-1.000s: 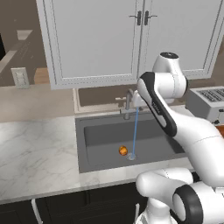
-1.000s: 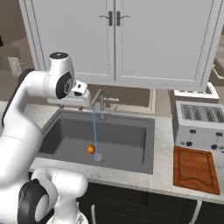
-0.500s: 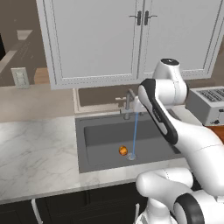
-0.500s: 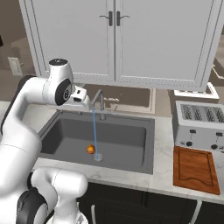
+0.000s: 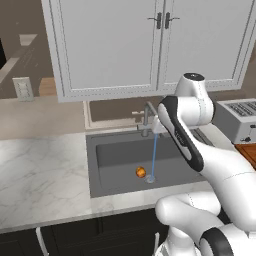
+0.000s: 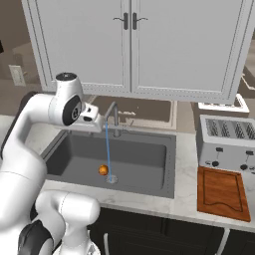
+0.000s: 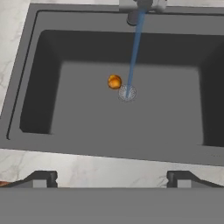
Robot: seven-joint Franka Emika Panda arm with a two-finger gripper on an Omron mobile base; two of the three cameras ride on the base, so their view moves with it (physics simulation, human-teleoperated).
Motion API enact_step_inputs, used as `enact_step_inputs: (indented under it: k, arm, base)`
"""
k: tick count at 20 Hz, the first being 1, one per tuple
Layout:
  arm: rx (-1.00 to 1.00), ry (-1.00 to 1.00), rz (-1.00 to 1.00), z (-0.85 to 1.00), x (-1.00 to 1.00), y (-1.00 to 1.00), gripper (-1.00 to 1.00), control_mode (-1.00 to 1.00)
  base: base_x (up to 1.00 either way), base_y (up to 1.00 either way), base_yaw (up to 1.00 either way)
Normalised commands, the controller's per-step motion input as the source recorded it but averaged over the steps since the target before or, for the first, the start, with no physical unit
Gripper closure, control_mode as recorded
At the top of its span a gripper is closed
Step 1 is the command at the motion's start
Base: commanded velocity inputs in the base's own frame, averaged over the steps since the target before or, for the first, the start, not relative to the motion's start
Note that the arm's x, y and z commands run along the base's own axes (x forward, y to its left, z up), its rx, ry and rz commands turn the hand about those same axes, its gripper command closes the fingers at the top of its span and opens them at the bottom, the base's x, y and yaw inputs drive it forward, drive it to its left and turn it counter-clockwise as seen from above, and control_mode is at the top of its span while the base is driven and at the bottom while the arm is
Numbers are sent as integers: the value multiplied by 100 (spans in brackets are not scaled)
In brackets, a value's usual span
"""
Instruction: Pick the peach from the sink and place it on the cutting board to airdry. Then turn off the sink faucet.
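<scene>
Cutting board (image 6: 222,193) and toaster (image 6: 226,143) plain from the right base, peach (image 7: 114,82) on sink (image 7: 87,127) floor just beside drain (image 7: 127,93), faucet (image 6: 113,117) streaming water, gripper (image 7: 112,177) wide open, empty, high over near rim.

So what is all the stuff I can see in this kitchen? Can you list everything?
peach: one, orange, on the sink floor just beside the drain
sink: one, dark grey, set in the marble counter
drain: one, silver, mid sink floor
sink faucet: one, grey, behind the sink
water stream: one, blue, falling from the faucet onto the drain
cutting board: one, reddish-brown, on the counter in front of the toaster
toaster: one, silver, right of the sink
cabinet doors: two, pale grey, above the sink
wall outlet: one, beige, far left wall
gripper: one, dark tips spread apart, above the sink's near edge
</scene>
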Motion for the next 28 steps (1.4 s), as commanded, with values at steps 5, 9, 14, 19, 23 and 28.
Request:
enact_step_inputs:
  k: [5, 9, 14, 19, 23, 28]
  arm:
    - [0, 4, -1, -16, 0, 1, -100, -100]
    - [0, 1, 0, -12, 0, 2, -100, -100]
    - [0, -3, 0, -17, 0, 9, -100, -100]
    - [0, -1, 0, -23, 0, 1, -100, -100]
    - [0, 0, 0, -30, 0, 3, -100, -100]
    - [0, 0, 0, -26, 0, 0, -100, -100]
  base:
    - [0, 0, 0]
    - [0, 0, 0]
    - [0, 0, 0]
    - [0, 0, 0]
    - [0, 0, 0]
    - [0, 0, 0]
